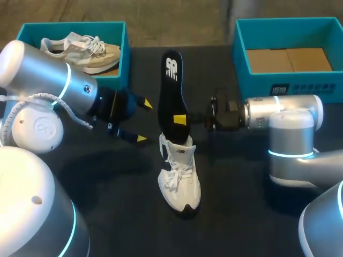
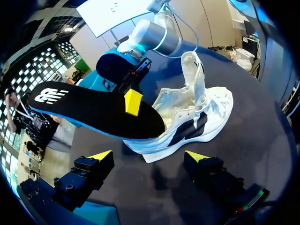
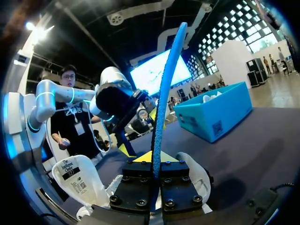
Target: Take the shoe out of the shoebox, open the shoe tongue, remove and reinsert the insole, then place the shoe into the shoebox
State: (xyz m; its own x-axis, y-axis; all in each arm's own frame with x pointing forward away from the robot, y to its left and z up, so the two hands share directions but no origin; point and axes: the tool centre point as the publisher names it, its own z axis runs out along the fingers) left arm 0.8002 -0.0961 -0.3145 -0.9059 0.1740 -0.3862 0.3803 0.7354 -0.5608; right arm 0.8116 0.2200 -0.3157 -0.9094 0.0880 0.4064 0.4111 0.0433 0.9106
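Now the right gripper (image 1: 181,119) has its fingers pinched flat on the black insole (image 1: 172,85), one pad on each face, a little above the insole's lower end. The insole slants well back, with its logo end high and pointing at the table's far edge. Its lower end is at the mouth of the white shoe (image 1: 180,179), though I cannot tell whether it is inside. The shoe sits on its sole near the middle of the table, toe towards the near edge, with the tongue lifted.

The left gripper (image 1: 143,121) has its fingers spread wide and holds nothing. It is just left of the insole and clear of both it and the shoe.

A teal shoebox (image 1: 125,51) at the far left corner holds another shoe (image 1: 80,47). A second shoebox (image 1: 257,80) at the far right corner shows only cardboard.

I judge the insole step to be in hand, whether the insole is coming out or going back. Reinserting calls for tilting the lower end forward under the tongue and sliding it towards the toe. The shoe is light and may tip, so the free left gripper should steady the heel.
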